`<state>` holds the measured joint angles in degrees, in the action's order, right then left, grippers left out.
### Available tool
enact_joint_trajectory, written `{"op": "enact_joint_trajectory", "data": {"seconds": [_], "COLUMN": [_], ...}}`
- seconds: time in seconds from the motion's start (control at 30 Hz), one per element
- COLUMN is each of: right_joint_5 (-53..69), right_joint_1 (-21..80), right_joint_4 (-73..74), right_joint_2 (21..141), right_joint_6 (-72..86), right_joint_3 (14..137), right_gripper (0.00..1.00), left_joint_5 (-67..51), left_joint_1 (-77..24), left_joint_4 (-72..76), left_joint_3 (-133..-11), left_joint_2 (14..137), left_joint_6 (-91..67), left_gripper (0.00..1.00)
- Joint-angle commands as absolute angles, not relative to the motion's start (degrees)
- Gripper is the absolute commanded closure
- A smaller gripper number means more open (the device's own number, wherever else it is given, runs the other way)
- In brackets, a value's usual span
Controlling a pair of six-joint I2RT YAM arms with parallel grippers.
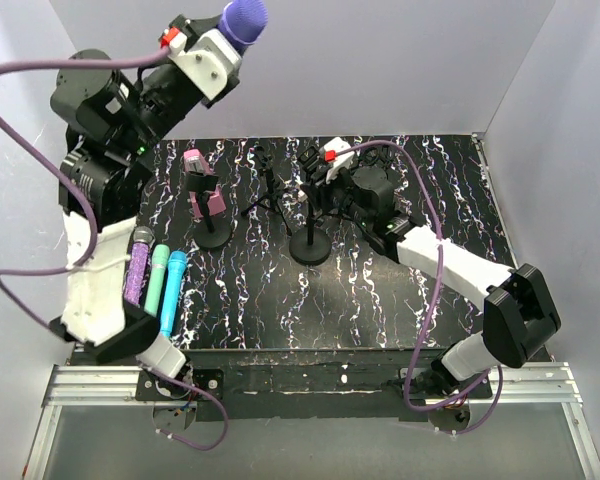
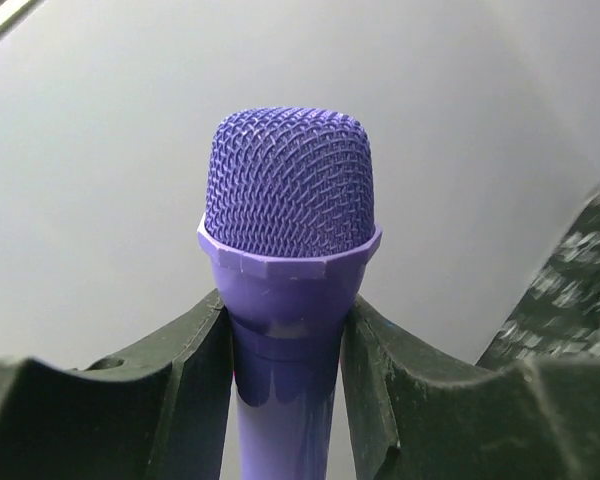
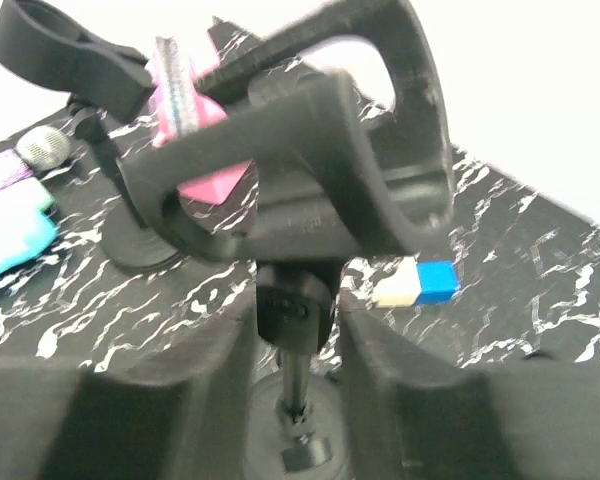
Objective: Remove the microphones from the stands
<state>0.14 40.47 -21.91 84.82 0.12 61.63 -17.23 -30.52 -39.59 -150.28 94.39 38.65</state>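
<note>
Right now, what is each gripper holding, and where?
Left gripper: purple microphone, handle just under the head. Right gripper: stand, the joint below its clip.

Your bench is a black top veined with white. At its 9 o'clock edge three microphones lie flat, close side by side, heads toward 12 o'clock: a purple glitter microphone outermost, a green microphone in the middle and a blue microphone innermost. At 10 o'clock a black-clip stand rests on its round base. At 11 o'clock sits a small tripod stand. Near centre, a round-based stand is upright.
</note>
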Motion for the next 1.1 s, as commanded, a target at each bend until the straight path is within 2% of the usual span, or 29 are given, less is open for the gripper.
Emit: {"op": "enact_joint_trajectory", "data": {"seconds": [0.0, 0.1, 0.17, 0.4, 0.6, 0.73, 0.87, 1.07], "right_joint_5": [5.44, 12.03, 12.22, 10.28, 9.85, 9.76, 7.21, 7.03], "right_joint_1": [39.82, 39.38, 38.94, 38.23, 38.06, 37.97, 37.88, 37.88], "right_joint_4": [-12.23, -7.48, -6.25, 2.36, 7.37, 9.40, 11.33, 14.23], "right_joint_2": [83.77, 81.04, 79.02, 73.48, 69.09, 67.24, 66.27, 65.13], "right_joint_6": [-3.42, -7.46, -7.56, -8.35, -10.89, -15.02, -17.84, -20.04], "right_joint_3": [65.73, 67.32, 67.41, 68.55, 68.29, 67.94, 68.29, 68.64], "right_gripper": [0.44, 0.25, 0.23, 0.22, 0.22, 0.23, 0.23, 0.23], "left_joint_5": [5.58, 16.84, 19.23, 25.40, 18.38, 10.91, 8.79, 10.27], "left_joint_1": [-28.13, -25.50, -23.91, -20.13, -18.37, -18.19, -18.19, -18.11], "left_joint_4": [-38.25, -31.31, -29.45, -40.68, -46.66, -41.76, -37.63, -33.49], "left_joint_3": [-130.04, -112.99, -102.53, -79.83, -67.08, -56.63, -50.81, -49.83], "left_joint_2": [88.53, 80.36, 74.12, 65.49, 58.98, 55.20, 58.08, 66.34], "left_joint_6": [49.92, 44.68, 41.15, 21.03, 10.40, 1.07, -4.64, -11.32], "left_gripper": [1.00, 1.00, 1.00, 1.00, 1.00, 1.00, 1.00, 1.00]}}
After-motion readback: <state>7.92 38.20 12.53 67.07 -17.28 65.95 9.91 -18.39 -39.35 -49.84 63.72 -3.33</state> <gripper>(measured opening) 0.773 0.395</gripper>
